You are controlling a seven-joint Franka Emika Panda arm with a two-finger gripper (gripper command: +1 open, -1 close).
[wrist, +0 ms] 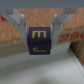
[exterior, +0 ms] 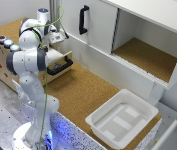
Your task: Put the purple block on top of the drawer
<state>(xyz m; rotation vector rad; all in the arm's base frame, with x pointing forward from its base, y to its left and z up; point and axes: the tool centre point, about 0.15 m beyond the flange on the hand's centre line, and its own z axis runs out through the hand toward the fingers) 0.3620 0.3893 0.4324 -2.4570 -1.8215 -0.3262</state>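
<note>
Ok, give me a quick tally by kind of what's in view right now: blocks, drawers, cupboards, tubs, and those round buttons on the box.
Purple block, between the fingers of the hand: 1
Drawer, pulled open: 1
White cupboard: 1
White tub: 1
Round buttons on the box top: 3
Total: 7

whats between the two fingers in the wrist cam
The purple block, with a yellow M-like mark on its face, sits between the two fingers, which flank its sides. That shows in the wrist view; the exterior view hides it behind the arm.
</note>
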